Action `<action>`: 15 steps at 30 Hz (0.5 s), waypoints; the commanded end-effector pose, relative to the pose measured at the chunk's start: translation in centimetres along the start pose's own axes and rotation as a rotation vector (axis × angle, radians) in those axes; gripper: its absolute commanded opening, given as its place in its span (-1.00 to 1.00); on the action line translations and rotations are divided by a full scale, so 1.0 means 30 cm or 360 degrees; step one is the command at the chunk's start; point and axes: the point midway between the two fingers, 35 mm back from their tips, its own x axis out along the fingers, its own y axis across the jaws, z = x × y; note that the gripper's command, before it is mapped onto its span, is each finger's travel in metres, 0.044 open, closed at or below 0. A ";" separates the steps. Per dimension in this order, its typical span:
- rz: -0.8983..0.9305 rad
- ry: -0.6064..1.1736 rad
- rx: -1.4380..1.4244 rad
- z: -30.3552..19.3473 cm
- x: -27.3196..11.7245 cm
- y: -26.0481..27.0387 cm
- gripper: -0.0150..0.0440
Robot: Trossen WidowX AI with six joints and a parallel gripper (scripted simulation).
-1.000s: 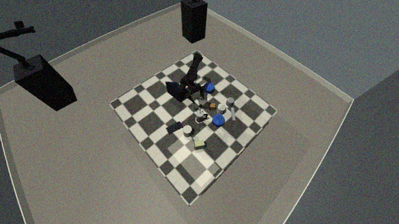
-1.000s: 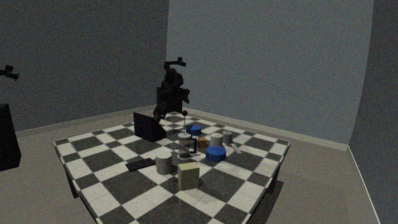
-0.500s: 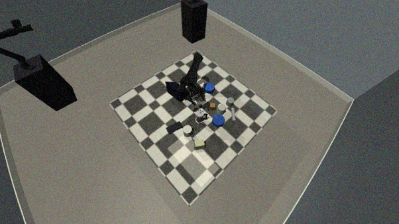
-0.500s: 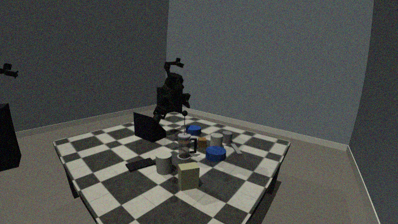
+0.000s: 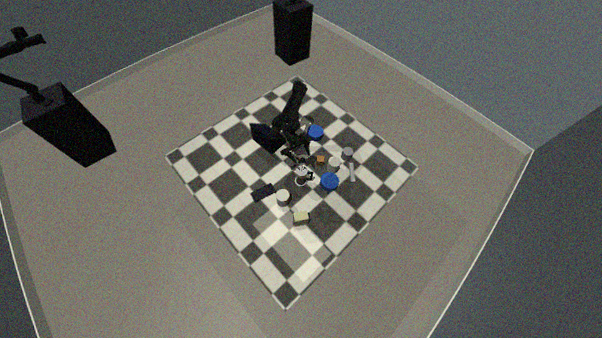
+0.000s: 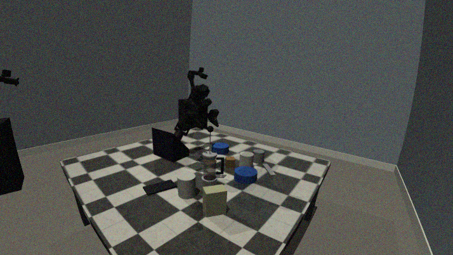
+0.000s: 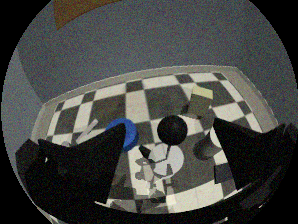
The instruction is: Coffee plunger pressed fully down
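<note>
From the top view, the coffee press (image 5: 303,174) sits mid-tabletop (image 5: 248,214), its long axis foreshortened under the arm. The exterior view alone shows that axis upright: a clear cylinder (image 6: 209,165) with a black handle, thin rod and black plunger knob (image 6: 210,129) raised high. In the wrist view, the knob (image 7: 173,128) sits between the end effector's (image 7: 169,145) 2 wide-spread, empty fingers.

My pincer (image 7: 169,152) hangs spread wide with nothing in it, above the press (image 6: 209,165), whose plunger knob (image 7: 173,127) sits between and just ahead of my fingertips. A flat disc (image 7: 125,131) lies beside my left finger. A box (image 7: 202,94) stands farther ahead on the table (image 7: 143,106), to the right.
</note>
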 end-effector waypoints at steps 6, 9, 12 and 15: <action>-0.0004 0.0007 0.0011 -0.008 0.025 -0.002 0.64; -0.0004 0.0007 0.0011 -0.008 0.025 -0.002 0.38; -0.0004 0.0007 0.0011 -0.008 0.025 -0.002 0.11; -0.0004 0.0007 0.0011 -0.008 0.025 -0.002 -0.07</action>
